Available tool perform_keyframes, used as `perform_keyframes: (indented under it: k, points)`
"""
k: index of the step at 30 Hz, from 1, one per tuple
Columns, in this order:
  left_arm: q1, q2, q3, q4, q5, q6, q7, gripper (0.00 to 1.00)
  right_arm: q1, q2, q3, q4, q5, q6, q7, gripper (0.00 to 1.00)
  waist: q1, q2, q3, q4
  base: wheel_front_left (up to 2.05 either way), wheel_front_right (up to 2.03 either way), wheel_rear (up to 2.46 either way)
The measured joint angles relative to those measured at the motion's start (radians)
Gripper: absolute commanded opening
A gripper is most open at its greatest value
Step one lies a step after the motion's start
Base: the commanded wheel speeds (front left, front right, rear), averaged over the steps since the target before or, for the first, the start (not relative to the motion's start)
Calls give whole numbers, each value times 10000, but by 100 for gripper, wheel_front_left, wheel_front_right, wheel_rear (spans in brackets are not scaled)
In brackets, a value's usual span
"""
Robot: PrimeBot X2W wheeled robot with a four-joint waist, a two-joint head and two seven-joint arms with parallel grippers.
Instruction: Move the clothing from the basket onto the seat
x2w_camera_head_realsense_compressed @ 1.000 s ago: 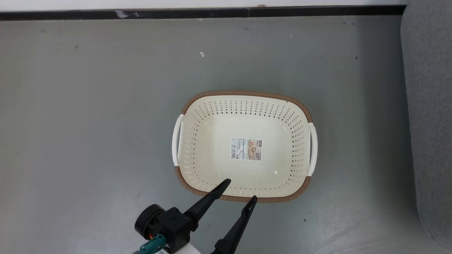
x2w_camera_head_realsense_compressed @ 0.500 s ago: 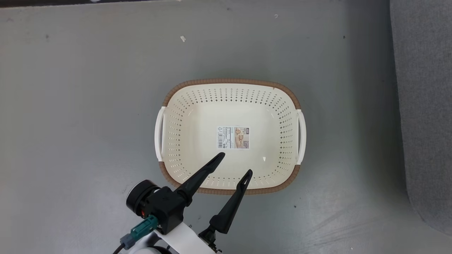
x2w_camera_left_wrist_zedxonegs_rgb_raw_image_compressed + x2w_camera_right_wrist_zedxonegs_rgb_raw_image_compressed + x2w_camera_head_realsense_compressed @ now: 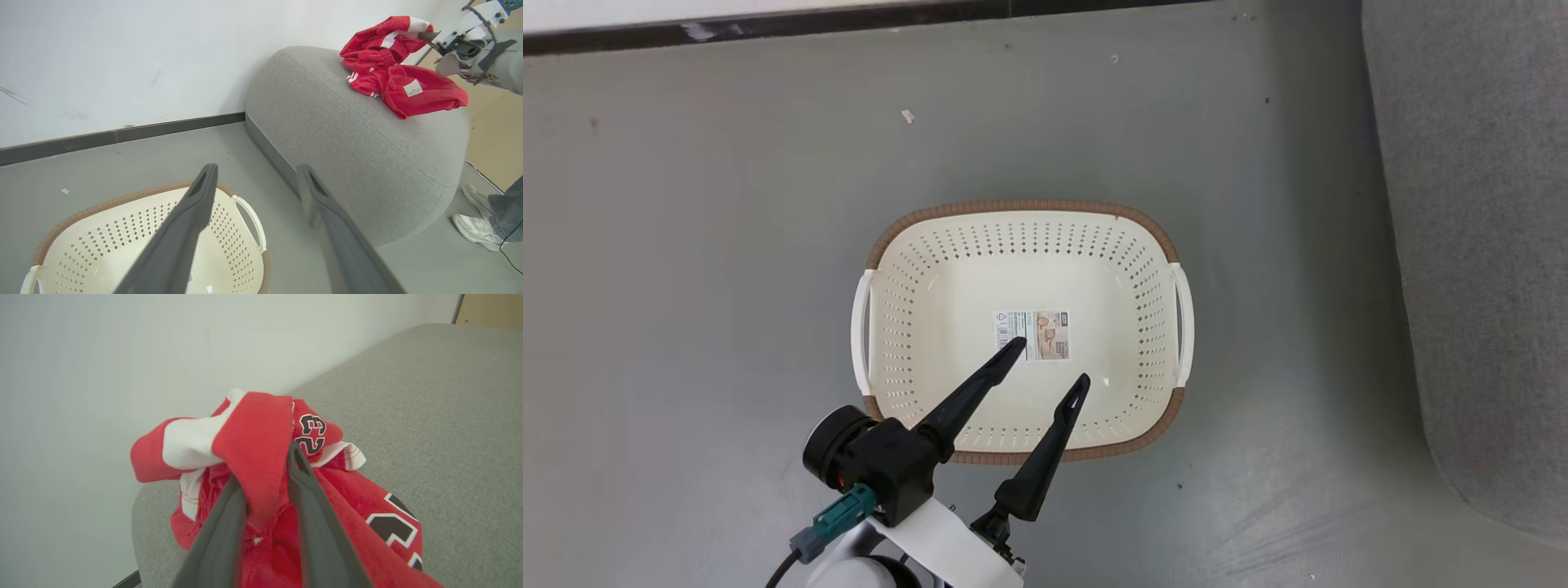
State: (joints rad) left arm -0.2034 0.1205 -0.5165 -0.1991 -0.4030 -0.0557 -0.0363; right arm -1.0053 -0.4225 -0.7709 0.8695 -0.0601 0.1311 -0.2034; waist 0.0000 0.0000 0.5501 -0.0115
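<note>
- Grey floor, white wall, dark baseboard at its foot.
- Red clothing with white panels, heaped on top of the grey seat, near its rounded end by the wall.
- Claw one, the right gripper: fingers part-way open and opening, at a red-and-white fold at the top of the heap. The lower part of the heap lies on the upholstery.
- Claw two, the left gripper: fingers spread wide, nothing between them, over the near half of the basket. Contact with it: cannot tell.
- Writing: dark digits "23", white-outlined, on one garment. Larger dark numerals lower down, cut off. White tag, unreadable. Barcode sticker on the basket's bottom, print too small to read, one fingertip crossing its corner.
- Basket stands on the floor beside the seat, apart from it.
- A person's white shoe and trouser leg on the floor past the seat's far edge.
</note>
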Motion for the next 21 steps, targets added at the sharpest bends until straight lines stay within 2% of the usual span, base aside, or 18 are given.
perform_keyframes:
  k: [10, 21]
  points:
    - [-5, -165, 132, 474, -268, -12, -314, 100, 804, 228, 756, 90, 184, 0, -349, 100, 0, 0, -630, -143, 0, 0, 0]
    - [10, -199, 552, 1145, -362, 63, -767, 100, 2334, 1373, 2031, -583, 594, -2, -445, 100, 0, 0, -1562, -222, 0, 0, 0]
